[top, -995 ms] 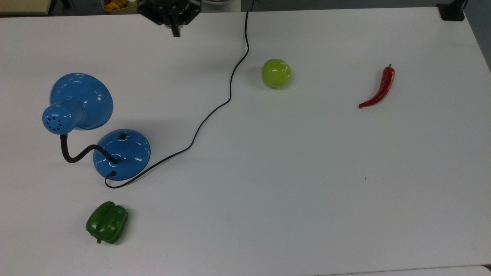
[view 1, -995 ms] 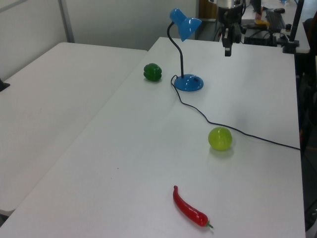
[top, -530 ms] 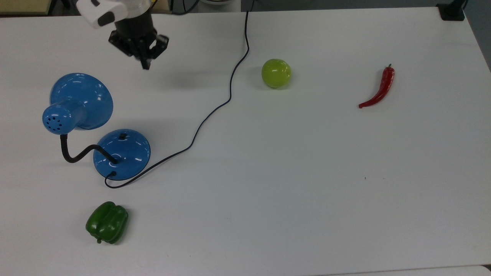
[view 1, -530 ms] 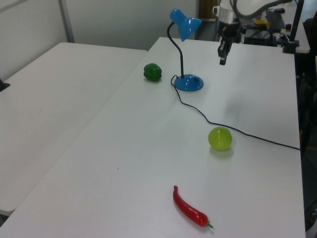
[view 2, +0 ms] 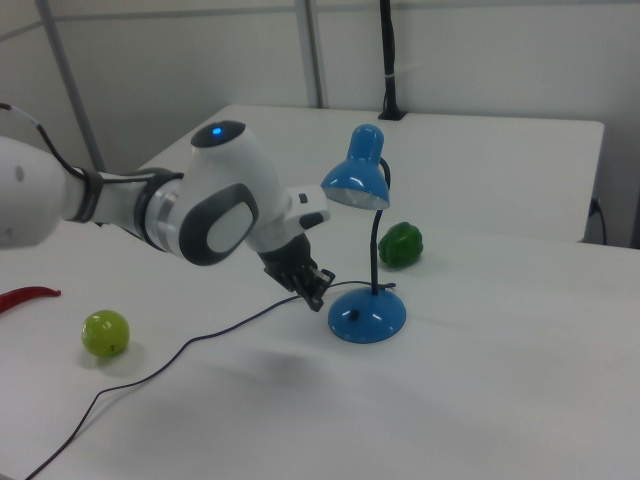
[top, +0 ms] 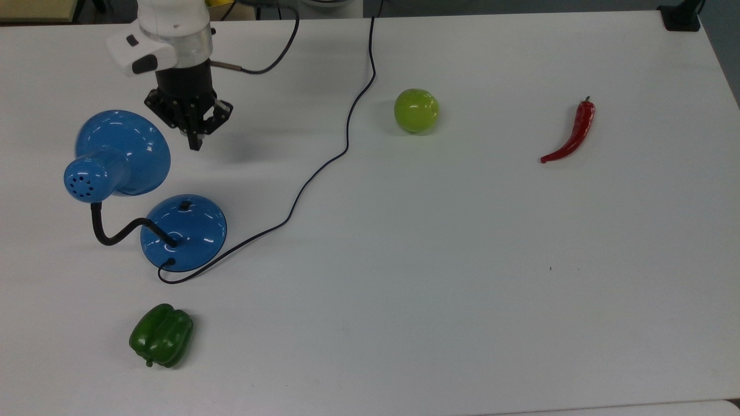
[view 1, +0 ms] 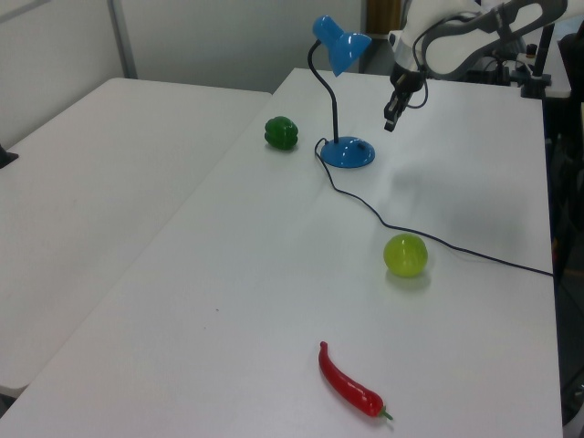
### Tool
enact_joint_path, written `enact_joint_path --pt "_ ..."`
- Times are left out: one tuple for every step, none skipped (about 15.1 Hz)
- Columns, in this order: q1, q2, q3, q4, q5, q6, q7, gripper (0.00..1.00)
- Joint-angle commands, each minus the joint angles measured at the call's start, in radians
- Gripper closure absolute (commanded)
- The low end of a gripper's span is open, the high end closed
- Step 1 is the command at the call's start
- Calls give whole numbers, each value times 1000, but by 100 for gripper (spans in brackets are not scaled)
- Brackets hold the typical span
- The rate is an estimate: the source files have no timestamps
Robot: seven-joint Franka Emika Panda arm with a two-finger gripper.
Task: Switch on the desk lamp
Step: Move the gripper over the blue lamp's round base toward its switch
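The desk lamp stands at the top view's left: a glossy blue cone shade (top: 122,151), a black gooseneck (top: 113,234) and a round blue base (top: 185,231) with a small black switch (top: 185,204) on its far side. Its thin black cord (top: 324,167) runs across the table to the far edge. My gripper (top: 195,143) hangs in the air beside the shade's rim, farther back than the base, fingers shut on nothing. In the left view the gripper (view 1: 390,122) is up and to the right of the base (view 1: 349,152). In the right view the gripper (view 2: 315,298) hovers just left of the base (view 2: 368,315).
A green bell pepper (top: 162,335) lies near the front left of the white table (top: 439,277). A lime-green apple (top: 416,110) sits past the cord, and a red chili (top: 572,136) lies far to the top view's right. The arm's own cable (top: 272,52) loops behind the wrist.
The arm has come in from the table's far edge, moving left and nearer in the top view and lower, and now sits beside the lamp shade. The lamp and other objects have not moved.
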Motion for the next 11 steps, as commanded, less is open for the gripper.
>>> enact_joint_path --pt "-4 58 -7 -4 34 149 -4 100" --pt "-5 74 -7 -3 42 190 -4 100" --pt "-11 87 -7 -1 53 222 -4 100" --pt "-14 96 -7 1 62 246 -4 100" --pt "-14 104 -7 1 63 261 -4 100" --pt "-14 117 -7 2 63 278 -4 100" --pt "-14 134 -7 7 63 302 -4 100" --pt "-14 153 -7 19 63 324 -4 100" --pt "-18 167 -7 25 63 332 -4 100" --pt "-22 179 -7 42 65 332 -4 100" --pt "-28 190 -7 59 66 332 -4 100"
